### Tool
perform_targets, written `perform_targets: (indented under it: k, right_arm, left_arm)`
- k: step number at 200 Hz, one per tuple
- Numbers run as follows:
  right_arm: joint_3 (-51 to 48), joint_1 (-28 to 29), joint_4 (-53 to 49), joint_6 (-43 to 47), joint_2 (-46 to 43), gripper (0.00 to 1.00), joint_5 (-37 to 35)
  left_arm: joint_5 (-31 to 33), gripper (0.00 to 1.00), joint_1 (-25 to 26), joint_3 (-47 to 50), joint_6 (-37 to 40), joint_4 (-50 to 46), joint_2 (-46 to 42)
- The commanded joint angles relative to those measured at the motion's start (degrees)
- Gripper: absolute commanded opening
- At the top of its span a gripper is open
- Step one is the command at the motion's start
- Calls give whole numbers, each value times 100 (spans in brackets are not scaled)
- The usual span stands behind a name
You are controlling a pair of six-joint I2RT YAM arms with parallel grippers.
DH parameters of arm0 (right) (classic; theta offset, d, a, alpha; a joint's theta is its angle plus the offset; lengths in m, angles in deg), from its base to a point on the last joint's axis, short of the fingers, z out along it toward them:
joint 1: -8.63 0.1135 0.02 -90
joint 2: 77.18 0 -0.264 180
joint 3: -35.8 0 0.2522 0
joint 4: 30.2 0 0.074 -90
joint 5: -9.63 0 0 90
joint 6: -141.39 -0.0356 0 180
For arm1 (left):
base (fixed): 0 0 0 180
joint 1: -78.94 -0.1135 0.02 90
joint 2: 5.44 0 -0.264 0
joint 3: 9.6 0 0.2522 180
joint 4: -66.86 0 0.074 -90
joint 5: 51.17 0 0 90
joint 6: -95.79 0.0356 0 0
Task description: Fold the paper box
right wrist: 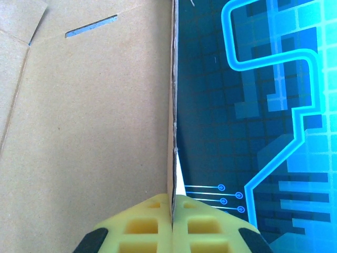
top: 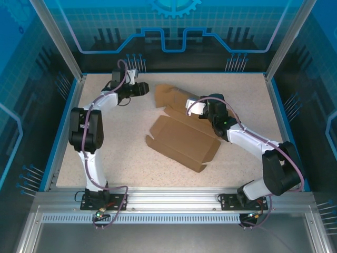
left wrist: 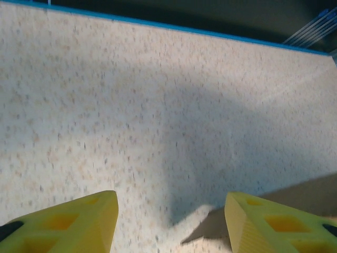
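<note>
Slippage threatens: the right end effector (right wrist: 172,220) pinches just a thin panel edge of the paper box (top: 181,139) on the desk (top: 105,158), while the left end effector (left wrist: 171,216) hangs parted nearby, so the sheet could twist.

From above, the right arm (top: 243,138) covers part of the paper box (top: 179,139), so you cannot tell how it is held there. At the right wrist, the right pincer (right wrist: 172,221) and the box run off the frame. The left pincer (left wrist: 171,211) is cut off at the bottom edge; the surface (left wrist: 158,105) looks slightly blurred.
</note>
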Motion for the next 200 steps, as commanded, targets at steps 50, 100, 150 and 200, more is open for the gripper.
perform_targets:
  k: [50,100,150,200]
  right_arm:
    - [-59,-50,-12,24,-205,3,248]
    - [-51,-85,2,-62,-161,3,212]
    - [-33,-100,-35,-44,-101,3,149]
    - [11,-100,-116,-46,-37,3,128]
  left_arm:
    - [-778,58,277,-1451,419,-1019,1200]
    - [-1623,58,390,-669,603,-478,746]
    - [-1896,58,458,267,601,171,177]
    - [-1899,58,582,597,904,220,28]
